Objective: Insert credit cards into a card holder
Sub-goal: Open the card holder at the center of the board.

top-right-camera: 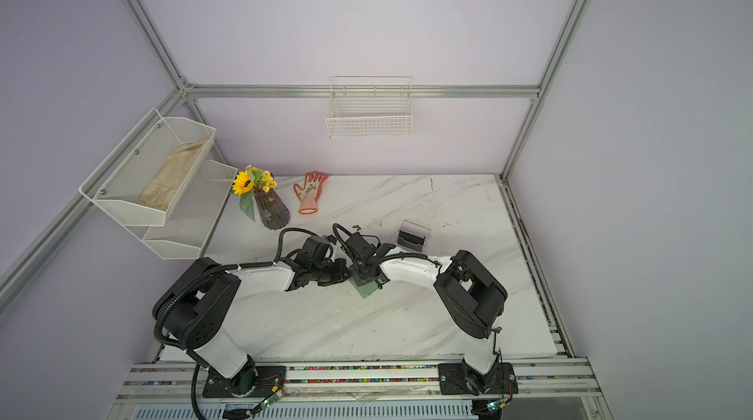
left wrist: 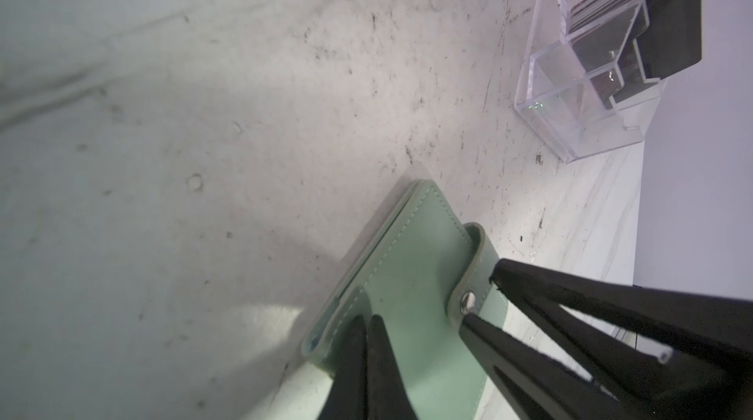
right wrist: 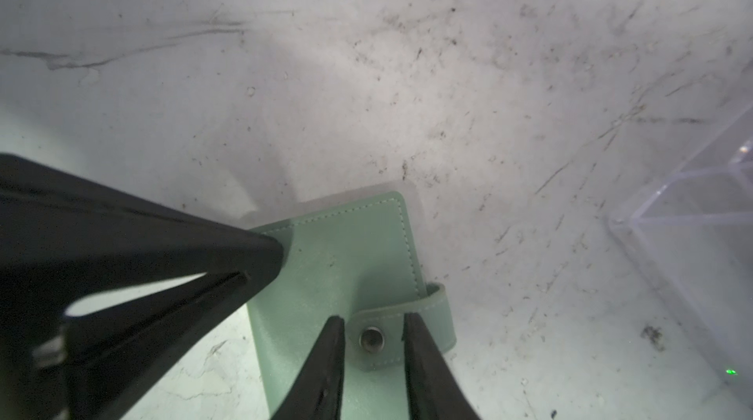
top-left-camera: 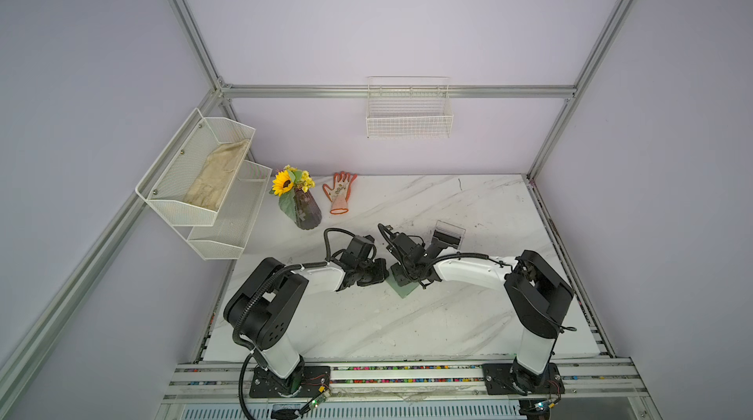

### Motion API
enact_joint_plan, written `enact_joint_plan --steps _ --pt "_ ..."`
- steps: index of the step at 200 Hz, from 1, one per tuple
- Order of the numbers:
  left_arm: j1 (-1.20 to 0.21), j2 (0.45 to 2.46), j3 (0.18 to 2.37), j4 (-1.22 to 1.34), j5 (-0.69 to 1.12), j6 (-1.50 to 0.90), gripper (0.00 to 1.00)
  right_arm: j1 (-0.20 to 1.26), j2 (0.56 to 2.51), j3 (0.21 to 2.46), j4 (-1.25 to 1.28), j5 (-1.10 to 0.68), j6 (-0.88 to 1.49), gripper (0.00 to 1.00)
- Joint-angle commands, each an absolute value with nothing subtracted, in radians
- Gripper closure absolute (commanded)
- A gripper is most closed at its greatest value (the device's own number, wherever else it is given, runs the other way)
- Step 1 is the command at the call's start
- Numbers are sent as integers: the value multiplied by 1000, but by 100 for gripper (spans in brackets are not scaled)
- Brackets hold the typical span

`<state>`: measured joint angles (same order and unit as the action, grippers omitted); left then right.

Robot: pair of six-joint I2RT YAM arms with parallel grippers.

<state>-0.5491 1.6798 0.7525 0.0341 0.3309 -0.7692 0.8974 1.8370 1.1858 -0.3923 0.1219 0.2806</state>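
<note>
Left wrist view: we see the left end effector (left wrist: 364, 326) with its two fingertips brought fully together. Nothing sits between them, and the tips rest on the stitched cover of the card holder (left wrist: 411, 271).

The card holder is closed and lies flat on the table (left wrist: 203, 112). Its snap tab (right wrist: 432, 308) is wrapped over the cover edge and fastened at the metal stud (right wrist: 371, 338).

In the right wrist view, the right end effector (right wrist: 373, 322) is partly open. One fingertip stands on each side of the stud, above the tab, and we see nothing clamped between them. We cannot tell whether these tips touch the tab.

In both top views, the card holder (top-left-camera: 403, 286) (top-right-camera: 366, 291) shows only as a pale green corner beneath the two wrists, near the middle of the table.

The credit cards (left wrist: 672, 27) stand as a dark stack inside a clear box (left wrist: 570, 120). In a top view the box (top-left-camera: 450, 230) sits beyond the card holder, apart from it, toward the back wall.
</note>
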Motion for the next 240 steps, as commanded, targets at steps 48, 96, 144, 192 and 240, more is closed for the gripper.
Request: enact_joint_plan --steps 48,96,144,192,240 --pt "-540 1743 737 -17 352 -770 100 900 1904 1159 -409 142 271 71" --pt "-534 1743 718 -17 351 -778 100 901 1929 1142 -439 173 328 87" --pt "-530 1748 716 -18 351 -778 100 898 1869 1115 -436 95 375 100" --pt "-521 1775 727 -24 365 -769 100 821 1774 1062 -367 -98 379 100" --pt "-509 1797 788 -107 331 -701 100 730 1646 980 -255 -263 391 100"
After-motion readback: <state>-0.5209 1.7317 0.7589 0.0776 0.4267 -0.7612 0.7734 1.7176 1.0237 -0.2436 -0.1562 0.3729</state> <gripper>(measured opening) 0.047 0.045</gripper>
